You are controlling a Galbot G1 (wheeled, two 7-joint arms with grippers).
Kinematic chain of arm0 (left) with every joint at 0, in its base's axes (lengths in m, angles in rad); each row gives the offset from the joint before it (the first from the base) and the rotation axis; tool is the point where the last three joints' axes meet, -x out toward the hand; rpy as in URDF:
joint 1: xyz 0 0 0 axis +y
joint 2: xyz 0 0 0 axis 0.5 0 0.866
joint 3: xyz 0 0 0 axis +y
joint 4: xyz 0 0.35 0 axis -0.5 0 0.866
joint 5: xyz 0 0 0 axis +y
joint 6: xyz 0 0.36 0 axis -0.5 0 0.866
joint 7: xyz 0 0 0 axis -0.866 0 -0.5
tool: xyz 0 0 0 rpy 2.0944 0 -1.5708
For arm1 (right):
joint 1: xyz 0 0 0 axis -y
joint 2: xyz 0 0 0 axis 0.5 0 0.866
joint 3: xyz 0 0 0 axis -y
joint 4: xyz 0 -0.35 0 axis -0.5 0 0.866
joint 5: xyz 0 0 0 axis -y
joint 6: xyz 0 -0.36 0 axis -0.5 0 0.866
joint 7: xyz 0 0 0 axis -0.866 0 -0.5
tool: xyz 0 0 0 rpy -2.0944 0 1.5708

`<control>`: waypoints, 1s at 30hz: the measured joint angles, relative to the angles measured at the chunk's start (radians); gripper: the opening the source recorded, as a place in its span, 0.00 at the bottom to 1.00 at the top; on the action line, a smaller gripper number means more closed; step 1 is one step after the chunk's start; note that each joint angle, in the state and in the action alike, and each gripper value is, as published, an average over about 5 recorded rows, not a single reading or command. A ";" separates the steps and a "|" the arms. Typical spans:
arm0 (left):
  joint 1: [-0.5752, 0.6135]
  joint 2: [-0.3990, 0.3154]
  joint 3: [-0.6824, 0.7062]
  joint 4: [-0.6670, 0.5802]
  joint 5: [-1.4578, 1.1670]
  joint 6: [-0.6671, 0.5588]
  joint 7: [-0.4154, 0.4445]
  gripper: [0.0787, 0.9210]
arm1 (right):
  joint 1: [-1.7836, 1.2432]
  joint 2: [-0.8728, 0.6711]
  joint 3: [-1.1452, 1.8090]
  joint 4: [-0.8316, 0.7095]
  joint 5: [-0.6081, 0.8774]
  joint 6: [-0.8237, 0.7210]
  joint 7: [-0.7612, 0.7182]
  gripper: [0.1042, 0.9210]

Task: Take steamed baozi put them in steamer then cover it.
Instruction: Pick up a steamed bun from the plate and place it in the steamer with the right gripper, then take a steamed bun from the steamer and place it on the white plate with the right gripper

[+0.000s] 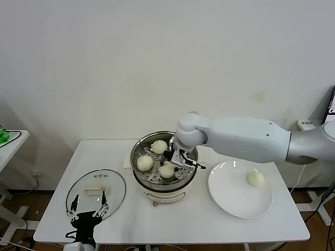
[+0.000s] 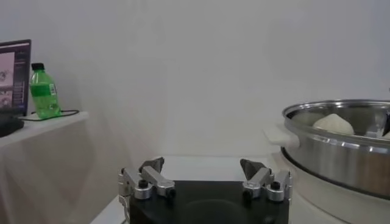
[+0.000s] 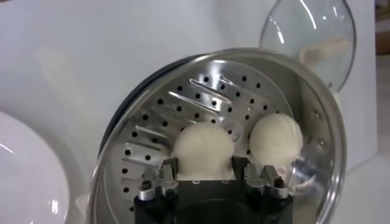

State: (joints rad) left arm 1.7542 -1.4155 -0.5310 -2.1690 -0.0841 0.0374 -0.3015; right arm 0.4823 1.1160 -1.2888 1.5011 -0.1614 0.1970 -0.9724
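A white table (image 1: pixel 251 230) is filling the lower half of the head view, with a steel steamer (image 1: pixel 164 184) sitting at its centre on a cream base. Three steamed baozi are lying on the perforated tray inside it: one (image 1: pixel 159 147) toward the back, one (image 1: pixel 145 163) at the left, and one (image 1: pixel 167 171) at the front. A fourth baozi (image 1: pixel 255 179) is resting alone on a flat white plate (image 1: pixel 230 201) to the right of the steamer. That is making four buns in all, three in the pot and one on the plate.

The right gripper (image 1: pixel 176 161) is reaching in from the right side of the frame and hanging over the tray; in the right wrist view its fingers (image 3: pixel 163 176) are standing on either side of a bun (image 3: pixel 203 152), though whether they are pressing on it cannot be told.

One clear glass lid (image 1: pixel 96 193) is lying flat at the lower left of the table. The left gripper (image 1: pixel 87 213) is waiting at the bottom left edge, its fingers (image 2: pixel 152 176) spread wide apart.
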 measured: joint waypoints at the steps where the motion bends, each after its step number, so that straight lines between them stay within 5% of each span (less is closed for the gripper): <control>1: 0.000 0.000 0.000 0.000 0.000 0.000 0.000 0.88 | -0.001 0.000 -0.001 0.001 -0.001 0.001 0.000 0.56; 12: -0.001 0.000 0.001 -0.003 -0.001 -0.001 0.000 0.88 | -0.001 -0.002 -0.006 0.003 -0.006 0.005 0.008 0.57; 22: 0.002 0.001 0.001 -0.007 0.000 -0.001 0.000 0.88 | -0.004 -0.004 0.005 -0.015 -0.013 0.009 0.018 0.85; 30: -0.001 0.002 0.005 -0.007 0.003 0.000 0.000 0.88 | 0.012 -0.021 0.034 -0.033 -0.001 0.004 0.014 0.88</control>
State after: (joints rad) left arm 1.7529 -1.4135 -0.5259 -2.1761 -0.0812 0.0373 -0.3011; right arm 0.4946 1.0952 -1.2548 1.4680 -0.1621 0.2011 -0.9584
